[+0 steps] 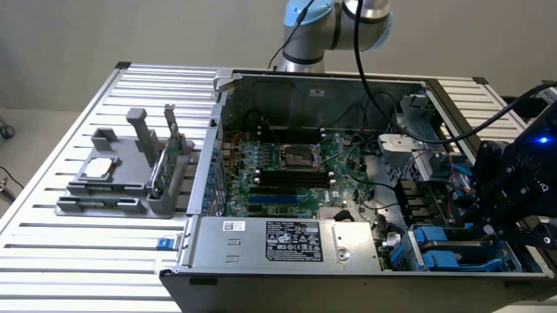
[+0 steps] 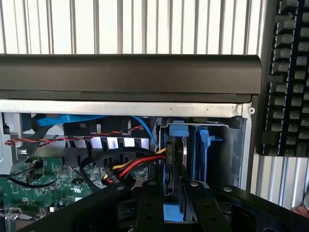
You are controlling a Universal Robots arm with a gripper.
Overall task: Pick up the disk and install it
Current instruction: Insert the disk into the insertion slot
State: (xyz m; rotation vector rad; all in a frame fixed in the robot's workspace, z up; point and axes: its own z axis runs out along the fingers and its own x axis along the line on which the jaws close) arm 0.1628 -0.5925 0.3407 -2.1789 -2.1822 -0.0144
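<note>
The disk (image 2: 175, 159) stands on edge in the drive bay at the corner of the open computer case, its blue carrier frame (image 2: 179, 131) showing at its end. My gripper (image 2: 172, 187) sits directly over the disk, with the disk running between its two black arms. In the exterior view the gripper (image 1: 497, 225) hangs low over the drive bay (image 1: 444, 251) at the case's near corner, on the exterior view's right, where blue carriers show.
Red, yellow and black cables (image 2: 137, 164) run right beside the disk. The motherboard (image 1: 287, 169) and power supply (image 1: 287, 240) occupy the case. A grey fixture (image 1: 113, 189) on the exterior view's left holds a small square chip (image 1: 98, 167) and a green card (image 1: 169, 156). A keyboard (image 2: 287, 77) lies outside the case.
</note>
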